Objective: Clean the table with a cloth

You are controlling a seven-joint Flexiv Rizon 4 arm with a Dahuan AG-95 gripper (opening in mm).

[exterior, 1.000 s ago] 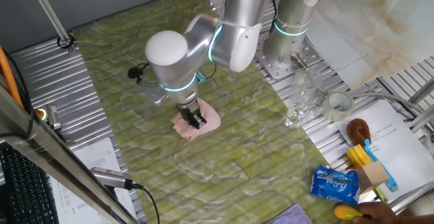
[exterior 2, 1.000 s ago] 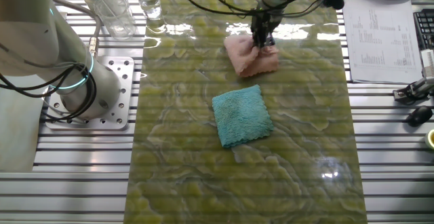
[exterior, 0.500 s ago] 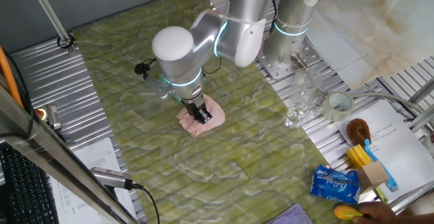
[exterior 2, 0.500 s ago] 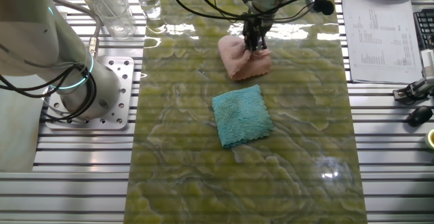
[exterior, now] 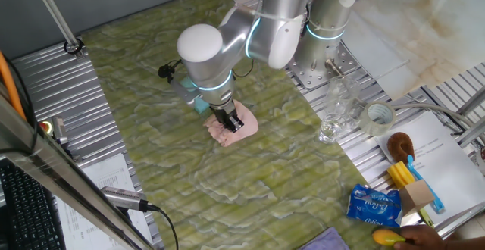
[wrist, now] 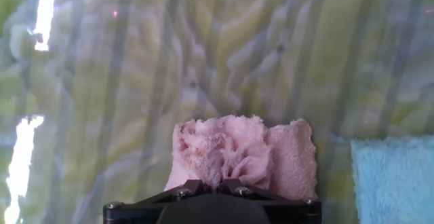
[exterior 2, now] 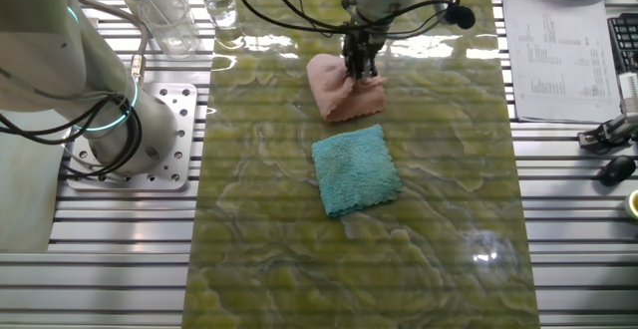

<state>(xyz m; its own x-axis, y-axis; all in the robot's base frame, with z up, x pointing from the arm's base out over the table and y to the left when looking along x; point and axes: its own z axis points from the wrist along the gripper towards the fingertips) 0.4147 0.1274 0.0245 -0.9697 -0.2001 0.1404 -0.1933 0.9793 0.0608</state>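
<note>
My gripper is pinched on the pink cloth's bunched centre: soft, light, floppy, so hold mid-fold and press flat on the table.

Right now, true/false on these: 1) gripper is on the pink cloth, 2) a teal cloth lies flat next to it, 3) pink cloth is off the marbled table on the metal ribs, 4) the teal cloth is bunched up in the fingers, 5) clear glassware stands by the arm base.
1) True. The gripper presses down on the crumpled pink terry cloth, which puckers up between its fingers in the hand view.
2) True. The square teal-blue towel lies spread flat beside it, apparently untouched.
3) False. The pink cloth lies on the green-yellow marbled table.
4) False. Only the pink cloth is bunched at the fingers; the teal-blue towel lies flat.
5) True. The clear glass beakers stand on the ribbed metal panel near the arm base.
</note>
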